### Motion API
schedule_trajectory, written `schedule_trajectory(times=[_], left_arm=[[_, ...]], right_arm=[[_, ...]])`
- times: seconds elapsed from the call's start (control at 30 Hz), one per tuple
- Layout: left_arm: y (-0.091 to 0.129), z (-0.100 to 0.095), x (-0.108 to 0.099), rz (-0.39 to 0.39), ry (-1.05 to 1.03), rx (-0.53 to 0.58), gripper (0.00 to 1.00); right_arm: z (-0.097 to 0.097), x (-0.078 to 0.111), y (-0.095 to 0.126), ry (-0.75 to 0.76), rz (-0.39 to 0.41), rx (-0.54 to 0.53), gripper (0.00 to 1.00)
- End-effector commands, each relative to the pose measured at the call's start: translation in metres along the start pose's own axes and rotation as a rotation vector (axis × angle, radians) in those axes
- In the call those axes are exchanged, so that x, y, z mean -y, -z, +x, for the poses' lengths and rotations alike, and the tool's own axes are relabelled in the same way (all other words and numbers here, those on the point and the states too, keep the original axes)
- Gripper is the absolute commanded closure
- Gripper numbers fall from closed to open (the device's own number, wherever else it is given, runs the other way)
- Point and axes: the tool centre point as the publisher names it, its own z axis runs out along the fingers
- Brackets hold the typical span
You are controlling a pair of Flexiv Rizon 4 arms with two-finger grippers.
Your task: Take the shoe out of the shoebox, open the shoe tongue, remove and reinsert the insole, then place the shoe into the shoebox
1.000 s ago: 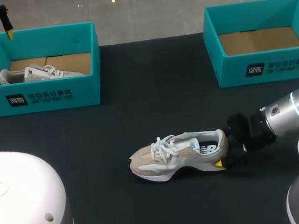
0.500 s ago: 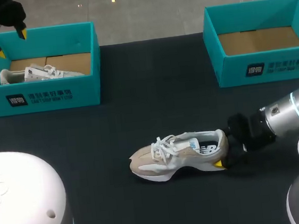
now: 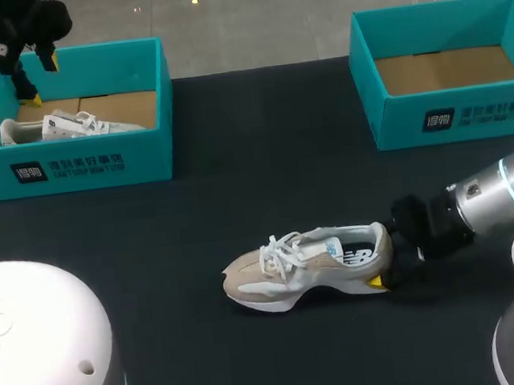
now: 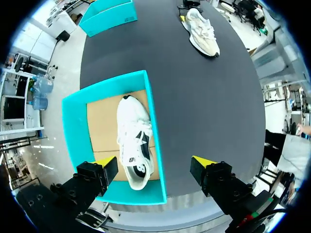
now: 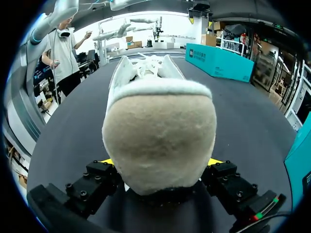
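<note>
Beige shoe (image 3: 306, 265) — upright on its sole, heel held in the right gripper (image 5: 161, 162). White shoe (image 4: 135, 145) — inside the teal shoebox (image 4: 77, 141), under the left gripper (image 4: 153, 161).

The head view looks down from above and behind across the whole surface (image 3: 269, 127). The left wrist camera hangs high over the left shoebox (image 4: 75, 136), facing down, sharing the distant beige shoe (image 4: 204, 34) with the right wrist camera, pressed low against its heel.

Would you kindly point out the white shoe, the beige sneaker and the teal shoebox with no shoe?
white laced shoe (image 4: 133, 141), left wrist view, midfoot.
beige laced sneaker (image 3: 306, 263), head view, side panel.
teal cardboard shoebox without a shoe (image 3: 401, 122), head view, front wall.
</note>
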Motion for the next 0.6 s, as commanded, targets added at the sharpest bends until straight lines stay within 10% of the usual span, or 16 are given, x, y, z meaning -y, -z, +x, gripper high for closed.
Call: schedule_trajectory(times=[0.03, 0.33, 0.6], left_arm=[[-0.001, 0.009, 0.022, -0.086, 0.538, -0.040, 0.00], [0.003, 0.033, 0.045, -0.003, 0.908, -0.053, 0.00], [0.010, 0.048, 0.077, 0.010, 0.813, -0.006, 0.00]], right_arm=[[0.000, 0.001, -0.002, 0.000, 0.000, 0.002, 1.00], [0.000, 0.001, -0.002, 0.000, 0.000, 0.002, 1.00], [0.000, 0.001, -0.002, 0.000, 0.000, 0.002, 1.00]])
